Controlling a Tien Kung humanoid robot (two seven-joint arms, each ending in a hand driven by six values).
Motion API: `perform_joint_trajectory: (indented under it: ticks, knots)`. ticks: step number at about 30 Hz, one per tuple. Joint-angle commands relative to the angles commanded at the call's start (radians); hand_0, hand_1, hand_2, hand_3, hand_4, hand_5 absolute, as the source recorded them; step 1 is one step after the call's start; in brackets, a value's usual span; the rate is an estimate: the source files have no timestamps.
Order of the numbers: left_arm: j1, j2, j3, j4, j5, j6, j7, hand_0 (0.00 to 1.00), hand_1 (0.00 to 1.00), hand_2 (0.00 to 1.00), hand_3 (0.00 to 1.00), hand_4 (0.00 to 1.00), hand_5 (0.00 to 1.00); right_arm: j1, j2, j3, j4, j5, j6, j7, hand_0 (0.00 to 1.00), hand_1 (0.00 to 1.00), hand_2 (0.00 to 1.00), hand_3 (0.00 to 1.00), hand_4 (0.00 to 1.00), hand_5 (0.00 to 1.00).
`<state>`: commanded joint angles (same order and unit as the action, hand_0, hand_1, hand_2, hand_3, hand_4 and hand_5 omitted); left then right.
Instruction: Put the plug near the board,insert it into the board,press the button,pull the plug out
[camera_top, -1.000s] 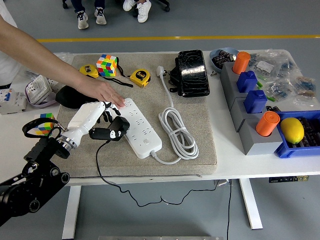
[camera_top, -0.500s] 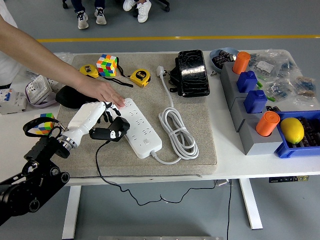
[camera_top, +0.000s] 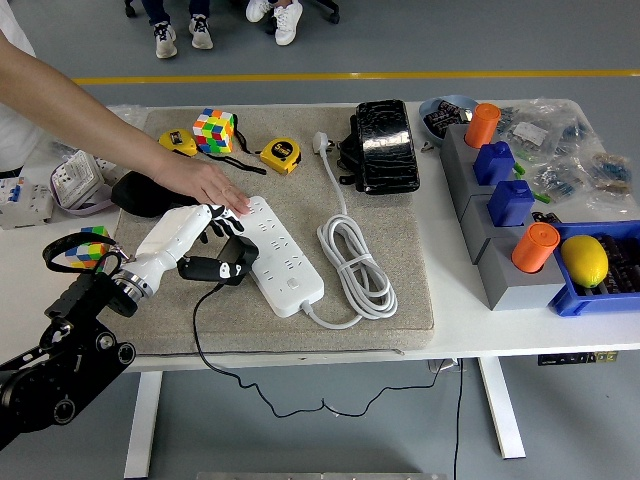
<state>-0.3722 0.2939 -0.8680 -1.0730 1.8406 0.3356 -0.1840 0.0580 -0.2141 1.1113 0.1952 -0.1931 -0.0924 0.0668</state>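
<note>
The left hand (camera_top: 185, 240) has its black fingers (camera_top: 200, 222) curled around the black plug (camera_top: 228, 260), gripping it from the left. The plug sits at the left long edge of the white power strip (camera_top: 282, 255), touching or just over it; whether its pins are seated cannot be told. Its black cord (camera_top: 215, 350) trails down over the table's near edge. A person's hand (camera_top: 212, 185) rests flat on the strip's far end. The strip lies diagonally on a grey mat (camera_top: 400, 290), its own white cable (camera_top: 357, 265) coiled beside it.
</note>
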Motion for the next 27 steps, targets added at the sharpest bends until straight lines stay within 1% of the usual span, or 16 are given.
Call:
perform_joint_trajectory:
  ticks: [4, 5, 6, 7, 9, 10, 11, 12, 14, 16, 17, 19, 22, 23, 27]
  knots:
    - [0.011, 0.003, -0.010, -0.020, -0.010, 0.003, -0.008, 0.389, 0.580, 0.576, 0.656, 0.998, 0.428, -0.001, 0.001, 0.002, 0.000, -0.001, 0.000, 0.000, 0.473, 0.582, 0.533, 0.508, 0.851, 0.358]
    - [0.015, 0.003, -0.012, -0.025, -0.013, 0.005, -0.010, 0.396, 0.593, 0.616, 0.675, 0.998, 0.454, -0.002, 0.001, 0.002, 0.000, -0.002, 0.001, 0.000, 0.473, 0.582, 0.533, 0.508, 0.851, 0.357]
    - [0.019, 0.003, -0.014, -0.030, -0.016, 0.009, -0.015, 0.396, 0.593, 0.616, 0.675, 0.998, 0.454, -0.002, 0.001, 0.002, 0.000, -0.002, 0.001, 0.000, 0.473, 0.582, 0.533, 0.508, 0.851, 0.357]
    - [0.029, 0.004, -0.020, -0.041, -0.024, 0.029, -0.033, 0.396, 0.593, 0.616, 0.675, 0.998, 0.454, -0.002, 0.002, 0.003, 0.000, -0.003, 0.001, 0.000, 0.473, 0.582, 0.533, 0.508, 0.851, 0.357]
    - [0.041, 0.006, -0.023, -0.056, -0.036, 0.059, -0.051, 0.396, 0.593, 0.616, 0.675, 0.998, 0.454, -0.002, 0.002, 0.004, 0.001, -0.004, 0.001, 0.000, 0.473, 0.582, 0.533, 0.508, 0.851, 0.357]
    - [0.054, 0.010, -0.026, -0.068, -0.055, 0.085, -0.073, 0.396, 0.593, 0.616, 0.675, 0.998, 0.454, -0.002, 0.003, 0.005, 0.000, -0.004, 0.001, 0.000, 0.473, 0.582, 0.533, 0.508, 0.851, 0.357]
    - [0.064, 0.014, -0.027, -0.076, -0.071, 0.109, -0.094, 0.468, 0.636, 0.675, 0.673, 0.998, 0.526, -0.002, 0.003, 0.006, 0.000, -0.004, 0.001, 0.001, 0.473, 0.582, 0.533, 0.508, 0.851, 0.356]
    - [0.077, 0.018, -0.027, -0.084, -0.081, 0.131, -0.111, 0.468, 0.636, 0.675, 0.673, 0.998, 0.526, -0.002, 0.003, 0.006, 0.000, -0.004, 0.001, 0.001, 0.473, 0.582, 0.533, 0.508, 0.851, 0.356]
    - [0.096, 0.025, -0.027, -0.094, -0.086, 0.153, -0.131, 0.468, 0.636, 0.675, 0.673, 0.998, 0.526, -0.003, 0.003, 0.006, 0.000, -0.003, 0.001, 0.001, 0.473, 0.582, 0.533, 0.508, 0.851, 0.356]
    - [0.115, 0.030, -0.027, -0.099, -0.072, 0.163, -0.143, 0.468, 0.636, 0.675, 0.673, 0.998, 0.526, -0.004, 0.003, 0.004, -0.001, -0.002, 0.001, 0.001, 0.473, 0.582, 0.533, 0.508, 0.851, 0.356]
    - [0.121, 0.031, -0.027, -0.099, -0.065, 0.164, -0.144, 0.547, 0.680, 0.696, 0.643, 0.983, 0.517, -0.004, 0.003, 0.003, -0.001, -0.001, 0.001, 0.001, 0.473, 0.583, 0.533, 0.508, 0.851, 0.357]
    - [0.137, 0.031, -0.026, -0.096, -0.053, 0.163, -0.139, 0.547, 0.680, 0.696, 0.643, 0.983, 0.517, -0.003, 0.004, 0.002, -0.001, -0.001, 0.001, 0.002, 0.473, 0.583, 0.533, 0.508, 0.851, 0.357]
    - [0.147, 0.029, -0.022, -0.088, -0.041, 0.160, -0.127, 0.547, 0.680, 0.696, 0.643, 0.983, 0.517, 0.000, 0.004, 0.002, 0.000, -0.004, 0.002, 0.003, 0.473, 0.583, 0.533, 0.508, 0.851, 0.357]
    - [0.149, 0.029, -0.021, -0.087, -0.038, 0.159, -0.123, 0.564, 0.688, 0.700, 0.644, 0.958, 0.501, 0.000, 0.004, 0.003, 0.000, -0.005, 0.002, 0.003, 0.473, 0.582, 0.532, 0.508, 0.851, 0.357]
    - [0.146, 0.028, -0.008, -0.085, -0.034, 0.152, -0.108, 0.564, 0.688, 0.700, 0.644, 0.958, 0.501, 0.002, 0.001, 0.008, 0.002, -0.013, 0.001, 0.004, 0.473, 0.582, 0.532, 0.508, 0.851, 0.357]
